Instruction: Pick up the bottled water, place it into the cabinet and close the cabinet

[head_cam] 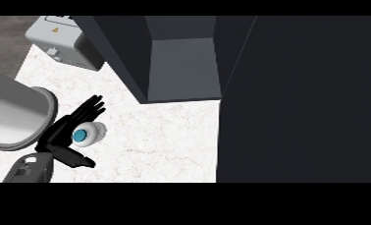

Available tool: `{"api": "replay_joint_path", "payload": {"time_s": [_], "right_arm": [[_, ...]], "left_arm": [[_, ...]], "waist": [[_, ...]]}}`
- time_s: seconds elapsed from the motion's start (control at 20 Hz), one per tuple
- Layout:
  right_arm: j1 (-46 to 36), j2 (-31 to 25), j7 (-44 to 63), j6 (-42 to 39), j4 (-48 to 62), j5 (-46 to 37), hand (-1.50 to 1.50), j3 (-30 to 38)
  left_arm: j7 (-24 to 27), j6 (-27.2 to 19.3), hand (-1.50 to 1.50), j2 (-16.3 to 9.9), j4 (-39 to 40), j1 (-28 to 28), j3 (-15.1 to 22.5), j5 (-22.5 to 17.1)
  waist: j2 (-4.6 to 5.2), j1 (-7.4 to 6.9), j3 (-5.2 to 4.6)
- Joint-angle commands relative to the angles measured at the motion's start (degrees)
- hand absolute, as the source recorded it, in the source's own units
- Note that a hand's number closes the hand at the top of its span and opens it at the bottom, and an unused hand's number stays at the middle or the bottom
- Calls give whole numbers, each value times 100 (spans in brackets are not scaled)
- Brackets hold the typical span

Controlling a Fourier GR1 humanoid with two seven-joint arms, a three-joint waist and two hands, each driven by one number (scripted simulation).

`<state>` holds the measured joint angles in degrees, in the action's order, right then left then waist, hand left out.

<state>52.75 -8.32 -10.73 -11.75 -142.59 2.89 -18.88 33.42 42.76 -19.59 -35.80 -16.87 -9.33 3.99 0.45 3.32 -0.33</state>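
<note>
Fingers (88,108) of the left hand (69,133) stretch up and slightly apart along the far-left side of the bottled water (88,133), while the thumb (75,158) juts out below it toward the counter's near edge, so the bottle sits in the crook between them. Whether the fingers actually press on the bottle cannot be told. The bottled water is seen from above: a blue cap ringed by the pale clear body, standing on the white marble counter (167,140) near its left side. The grey forearm (27,168) enters from the lower left corner. Just left of the hand a large grey rounded vessel (22,116) lies over the counter's left edge. At the far left corner of the counter stands a grey boxy appliance (62,42) with a small yellow mark on top. The dark cabinet (181,57) rises over the far middle of the counter, and its dark open door (297,101) covers the whole right side.
</note>
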Motion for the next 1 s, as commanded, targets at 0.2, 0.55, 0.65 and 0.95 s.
{"api": "replay_joint_path", "payload": {"time_s": [0.2, 0.55, 0.65, 0.95], "right_arm": [[216, -36, 209, 86, -505, 40, -150, -64], [417, -162, -129, -95, -382, 21, -150, -21], [474, -205, -337, -178, -281, 226, -150, 178], [538, -81, -399, -38, -266, -8, -150, 19]], "left_arm": [[983, 719, 150, 163, 707, -311, 166, -98], [988, 1016, 150, 214, 1181, -296, 142, -413], [1017, 1065, 150, 235, 1243, -330, 116, -507], [1235, -1360, 150, 1138, 1134, -148, -485, -959]], "waist": [[19, -73, -5], [18, -25, -10], [8, -6, -4], [-37, -215, 13]]}}
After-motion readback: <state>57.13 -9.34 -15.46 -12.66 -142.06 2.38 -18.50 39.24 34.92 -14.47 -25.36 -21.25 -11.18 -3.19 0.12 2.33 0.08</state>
